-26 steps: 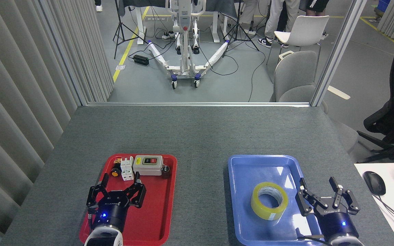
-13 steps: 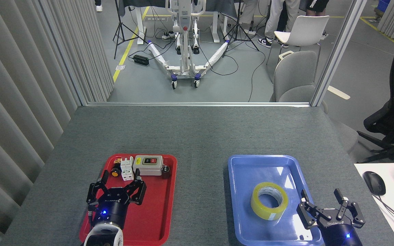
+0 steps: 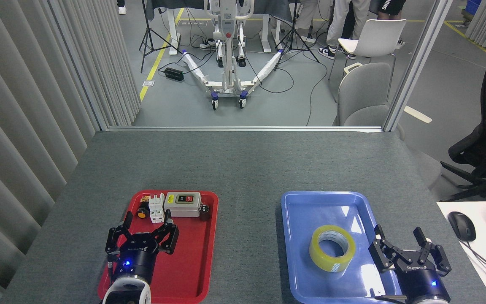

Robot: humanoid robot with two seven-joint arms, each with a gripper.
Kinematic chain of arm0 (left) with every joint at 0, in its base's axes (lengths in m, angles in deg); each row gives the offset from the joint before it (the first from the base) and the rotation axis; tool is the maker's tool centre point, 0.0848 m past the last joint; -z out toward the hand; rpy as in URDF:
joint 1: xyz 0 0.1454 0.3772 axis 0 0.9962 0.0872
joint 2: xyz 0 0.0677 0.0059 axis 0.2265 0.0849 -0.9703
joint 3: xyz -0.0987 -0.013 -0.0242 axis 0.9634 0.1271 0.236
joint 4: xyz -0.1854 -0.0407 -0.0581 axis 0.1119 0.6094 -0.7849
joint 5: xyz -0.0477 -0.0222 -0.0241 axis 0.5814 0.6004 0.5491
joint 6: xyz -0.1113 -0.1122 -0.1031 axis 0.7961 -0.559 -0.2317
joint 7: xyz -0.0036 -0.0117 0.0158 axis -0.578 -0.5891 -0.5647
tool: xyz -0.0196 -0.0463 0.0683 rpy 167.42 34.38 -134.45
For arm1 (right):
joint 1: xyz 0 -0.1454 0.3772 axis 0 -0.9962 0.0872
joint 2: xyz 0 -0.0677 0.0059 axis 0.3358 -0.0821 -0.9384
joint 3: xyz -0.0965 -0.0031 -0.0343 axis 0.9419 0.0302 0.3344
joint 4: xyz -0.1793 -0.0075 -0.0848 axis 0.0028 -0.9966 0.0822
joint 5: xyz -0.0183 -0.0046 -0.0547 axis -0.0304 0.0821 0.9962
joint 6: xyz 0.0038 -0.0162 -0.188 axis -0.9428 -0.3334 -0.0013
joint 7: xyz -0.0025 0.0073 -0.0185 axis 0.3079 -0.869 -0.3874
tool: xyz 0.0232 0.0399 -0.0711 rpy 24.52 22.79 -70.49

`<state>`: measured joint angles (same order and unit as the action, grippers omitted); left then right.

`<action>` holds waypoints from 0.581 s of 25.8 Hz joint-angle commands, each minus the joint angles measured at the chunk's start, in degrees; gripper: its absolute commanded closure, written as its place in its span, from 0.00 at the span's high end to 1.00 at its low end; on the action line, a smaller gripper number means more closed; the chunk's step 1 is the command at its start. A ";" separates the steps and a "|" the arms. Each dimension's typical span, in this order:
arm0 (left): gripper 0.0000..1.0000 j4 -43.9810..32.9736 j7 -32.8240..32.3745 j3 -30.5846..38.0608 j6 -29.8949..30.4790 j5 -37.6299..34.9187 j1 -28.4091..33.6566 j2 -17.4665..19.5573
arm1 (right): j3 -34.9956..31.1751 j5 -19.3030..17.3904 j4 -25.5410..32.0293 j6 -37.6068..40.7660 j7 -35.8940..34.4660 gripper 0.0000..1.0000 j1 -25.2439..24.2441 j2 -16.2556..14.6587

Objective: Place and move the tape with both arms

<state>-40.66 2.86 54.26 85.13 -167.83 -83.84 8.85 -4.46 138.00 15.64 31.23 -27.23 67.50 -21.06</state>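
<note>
The tape [image 3: 332, 248] lies flat in the blue tray [image 3: 310, 202] at the lower right of the frame, core hole facing up, with nothing touching it. Just to its right, the right pincer [image 3: 407, 249] hovers well above the tray's right rim, its fingers spread and holding nothing. Over the past 1 second this pincer has slid down toward the bottom edge of the frame and a little to the right, so it now stands farther from the roll than it did; the roll itself has not shifted at all.

At the lower left, the left pincer [image 3: 144, 233] hovers over the red tray [image 3: 209, 253], also splayed and empty, its blue light on. It has barely moved, only shifting slightly up and to the left in the frame. Behind it, at the top of the red tray, a grey switch box [image 3: 182, 204], a white breaker block [image 3: 156, 208] and a few small parts stay where they were.

I read this as both arms pulling back from the counter [image 3: 243, 169] with the tape resting in the blue tray: either a placement just finished or a reset before the next pickup. No transfer between the 2 arms is under way at this moment.
</note>
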 commanded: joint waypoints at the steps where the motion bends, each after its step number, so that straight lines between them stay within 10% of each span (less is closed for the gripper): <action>1: 1.00 0.06 0.09 0.02 -0.03 0.00 -0.01 0.05 | 0.00 -1.67 -0.40 0.01 -0.02 1.00 1.65 -0.15; 15: 1.00 -0.38 0.01 0.02 -0.12 0.00 0.08 -0.04 | 0.71 -0.88 -0.49 0.28 -0.19 1.00 0.86 -2.17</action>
<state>-40.94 2.89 54.28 85.03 -167.83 -83.74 8.70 -3.79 137.05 15.16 31.47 -27.41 68.54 -23.24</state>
